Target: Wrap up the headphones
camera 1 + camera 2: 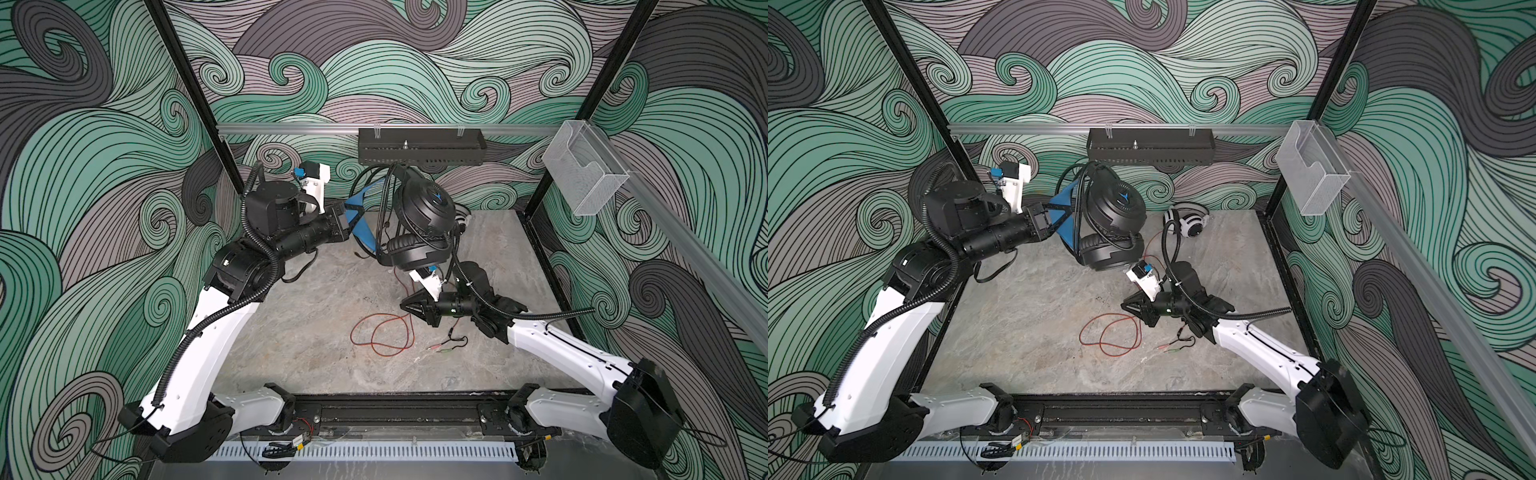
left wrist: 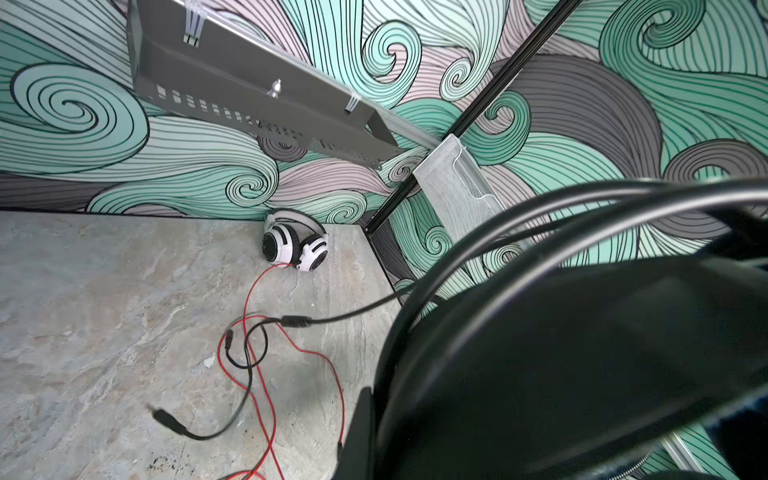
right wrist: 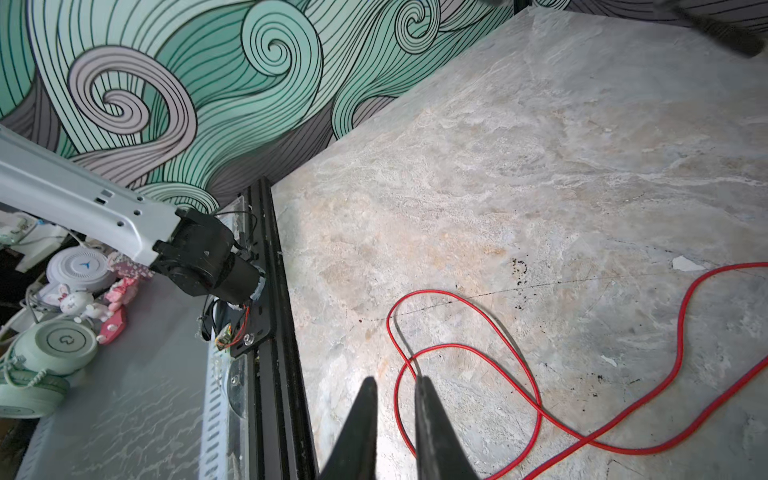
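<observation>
My left claw [image 1: 355, 214] clamps the black headphones [image 1: 424, 208], black cord [image 2: 357, 311] seemingly partly wound; right claw [image 3: 395, 380] slightly apart, empty; red cord [image 3: 440, 293] unwrapped.

The surface [image 1: 299, 324] looks like smooth, veined stone. The black headset [image 1: 424, 205] has glossy plastic cups and matt padded cushions. The red cord [image 3: 682, 328] looks braided; the white headset [image 2: 286, 247] is shiny plastic.

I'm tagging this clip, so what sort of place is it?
Probably a robot lab cell: a left arm and right arm mounted on a black rail beside a stone-look table, enclosed by swirl-patterned walls.
</observation>
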You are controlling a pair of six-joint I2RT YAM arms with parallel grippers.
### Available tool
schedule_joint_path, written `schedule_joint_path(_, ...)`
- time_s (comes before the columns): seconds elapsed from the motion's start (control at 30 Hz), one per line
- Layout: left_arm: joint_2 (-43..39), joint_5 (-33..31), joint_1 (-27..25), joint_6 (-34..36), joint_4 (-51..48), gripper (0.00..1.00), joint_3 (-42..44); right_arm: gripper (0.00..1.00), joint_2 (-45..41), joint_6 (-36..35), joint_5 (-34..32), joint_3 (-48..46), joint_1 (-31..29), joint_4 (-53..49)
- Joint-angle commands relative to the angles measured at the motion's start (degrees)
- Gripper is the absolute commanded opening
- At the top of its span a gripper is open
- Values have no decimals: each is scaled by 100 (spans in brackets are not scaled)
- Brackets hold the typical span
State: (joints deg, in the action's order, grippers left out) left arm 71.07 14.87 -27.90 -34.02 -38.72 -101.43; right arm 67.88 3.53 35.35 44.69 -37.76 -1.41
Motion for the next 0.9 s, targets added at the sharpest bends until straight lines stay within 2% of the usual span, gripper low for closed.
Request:
schedule_joint_path(0.0,54,106,-19,-105,400,0,-325,29,-514,-41,-254,27,2,-236)
schedule_joint_path(0.13,126,149,-14,-66,409,0,-393,40,-1297,-67,-792,-104,96,-880)
schedule_joint_path(0.27,122,238,-19,9,355,0,-391,59,-2163,100,-1177,-98,255,-1244)
schedule_joint_path(0.37,100,381,-19,-6,374,0,-321,69,-2432,140,-1207,77,323,-1365)
schedule_joint_path(0.47,52,481,-20,-43,391,0,-243,74,-2357,178,-859,222,347,-1177)
schedule_joint_path(0.6,-30,510,-25,-87,461,0,-143,75,-1823,179,-600,522,344,-1010)
schedule_joint_path(0.87,-32,495,-24,-172,499,0,-148,76,-931,201,-740,1119,519,-427)
